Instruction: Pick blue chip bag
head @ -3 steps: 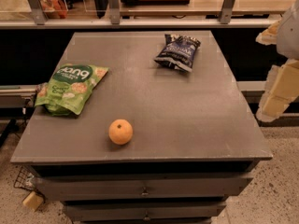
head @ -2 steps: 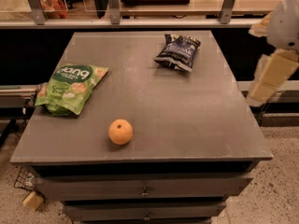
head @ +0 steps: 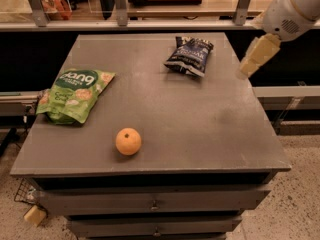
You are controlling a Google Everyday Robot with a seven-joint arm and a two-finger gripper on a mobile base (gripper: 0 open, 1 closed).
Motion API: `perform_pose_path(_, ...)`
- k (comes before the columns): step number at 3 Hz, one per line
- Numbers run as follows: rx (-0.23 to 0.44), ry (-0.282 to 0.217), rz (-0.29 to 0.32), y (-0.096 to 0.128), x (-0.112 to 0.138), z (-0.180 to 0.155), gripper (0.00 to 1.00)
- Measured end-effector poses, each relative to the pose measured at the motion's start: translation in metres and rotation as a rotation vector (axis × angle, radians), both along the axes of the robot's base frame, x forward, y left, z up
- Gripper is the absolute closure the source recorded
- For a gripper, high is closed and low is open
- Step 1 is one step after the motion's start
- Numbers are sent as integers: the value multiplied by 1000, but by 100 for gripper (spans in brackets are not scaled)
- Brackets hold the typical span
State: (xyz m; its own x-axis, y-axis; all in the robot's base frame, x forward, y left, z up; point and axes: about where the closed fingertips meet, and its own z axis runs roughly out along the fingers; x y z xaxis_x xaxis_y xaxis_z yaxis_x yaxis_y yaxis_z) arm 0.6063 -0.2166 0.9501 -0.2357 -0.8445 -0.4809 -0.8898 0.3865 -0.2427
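The blue chip bag (head: 189, 55) is a small crinkled dark navy bag with white lettering. It lies flat near the far right of the grey table top (head: 165, 109). My gripper (head: 256, 57) hangs from the white arm at the upper right, above the table's right edge. It is to the right of the bag and apart from it.
A larger light-green snack bag (head: 74, 94) lies at the left edge. An orange (head: 128, 141) sits near the front middle. The table has drawers (head: 155, 204) below. A shelf with metal posts (head: 120, 4) runs behind.
The arm and gripper have moved back and to the left, from beside the table's right edge toward the blue chip bag. The objects on the table have not moved.
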Motion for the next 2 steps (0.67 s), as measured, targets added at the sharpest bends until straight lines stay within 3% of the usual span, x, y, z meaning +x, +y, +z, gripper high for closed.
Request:
perform_pose_path(1, 170, 50, -105, 6, 61, -41, 0)
perform_pose_path(2, 265, 107, -163, 17, 88, -69, 0)
